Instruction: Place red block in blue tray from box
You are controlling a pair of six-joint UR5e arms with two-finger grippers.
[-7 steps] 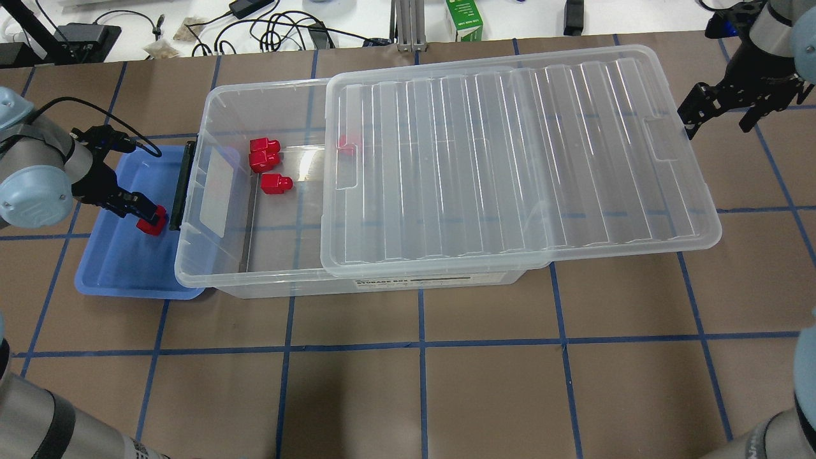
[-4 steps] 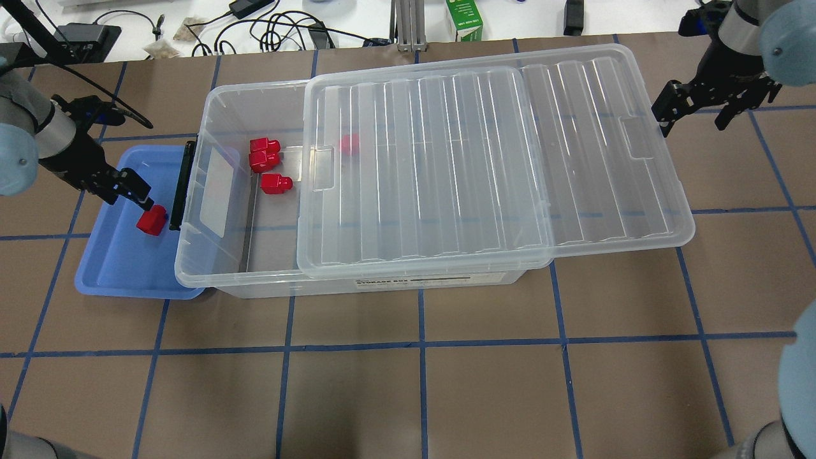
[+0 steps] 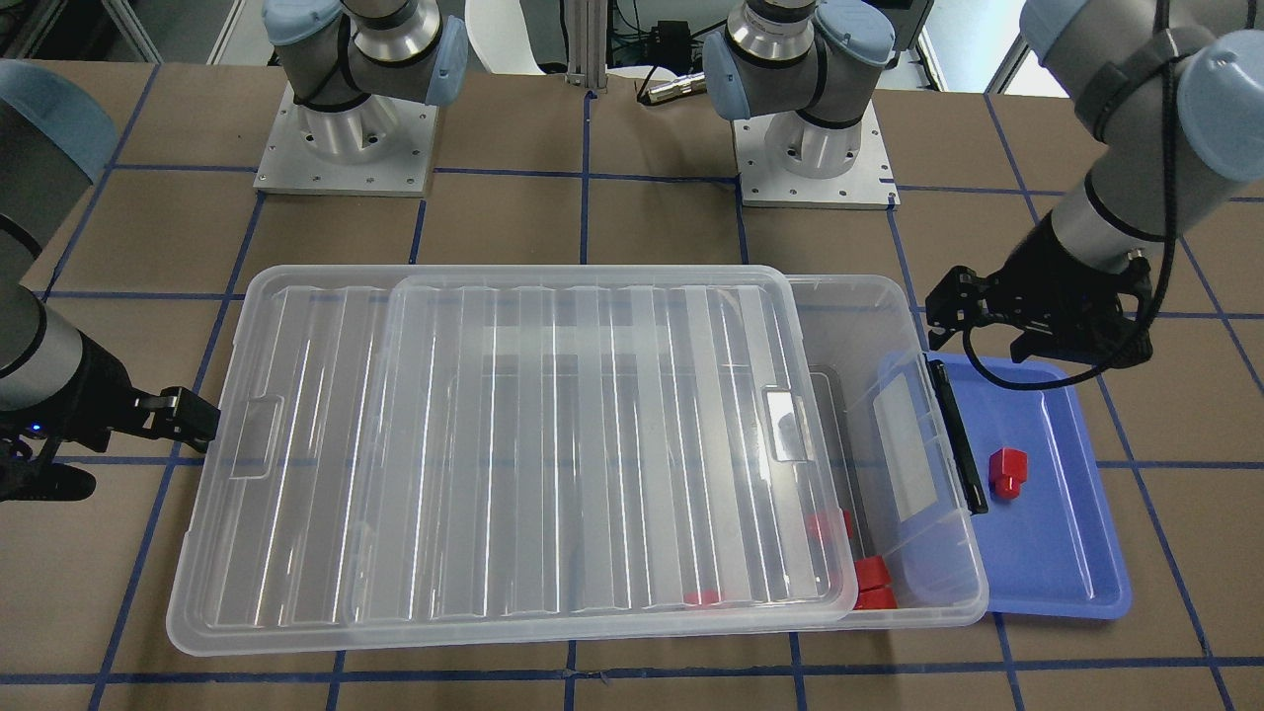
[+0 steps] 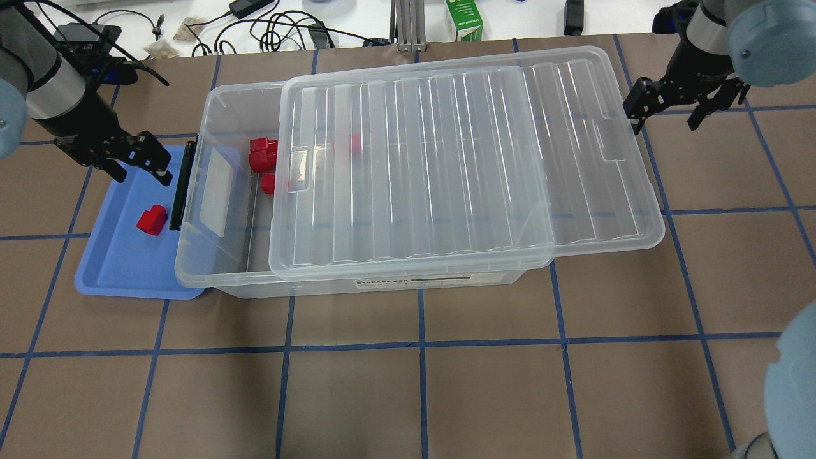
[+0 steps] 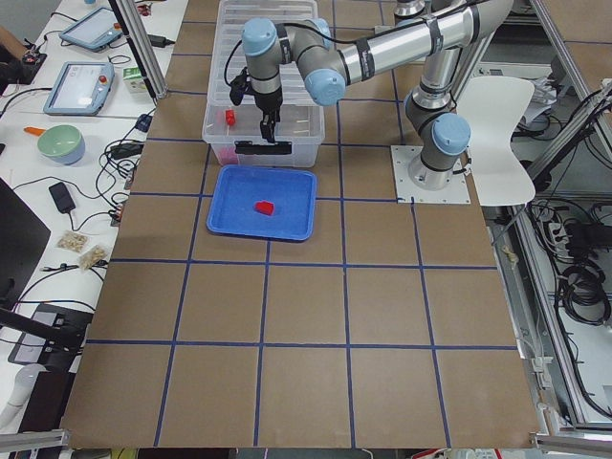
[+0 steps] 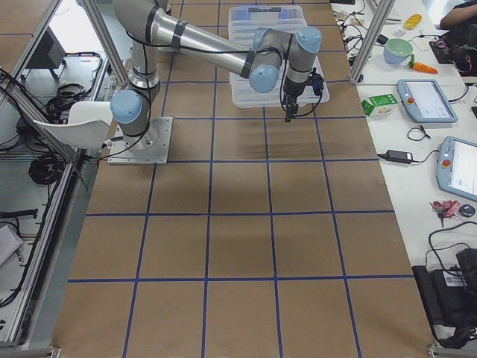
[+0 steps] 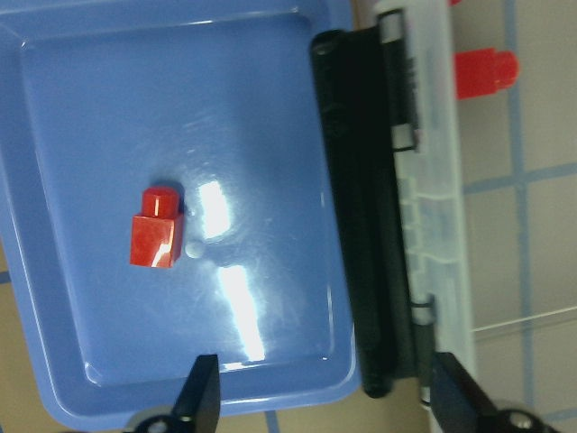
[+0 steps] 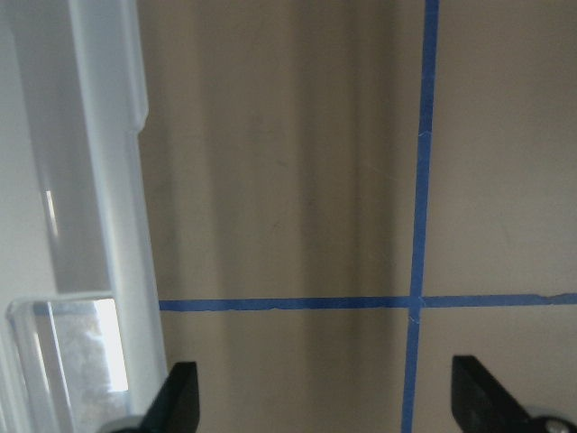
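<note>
One red block point(image 4: 152, 220) lies alone in the blue tray point(image 4: 121, 268), also seen in the front view point(image 3: 1007, 471) and the left wrist view point(image 7: 156, 237). My left gripper point(image 4: 140, 172) is open and empty above the tray's far end. The clear box point(image 4: 191, 268) holds several more red blocks point(image 4: 262, 153), one under the ribbed lid point(image 4: 459, 166). The lid covers most of the box and overhangs its right end. My right gripper point(image 4: 663, 124) is open and empty at the lid's right short edge; touching or not, I cannot tell.
The box's black latch point(image 4: 180, 185) faces the tray. Cables and a green carton point(image 4: 463, 22) lie past the table's far edge. The arm bases point(image 3: 346, 148) stand on the robot's side of the table.
The left gripper let go of the red block in the tray, rose and moved back toward the far side. The right gripper moved left and the lid slid left over the box.
</note>
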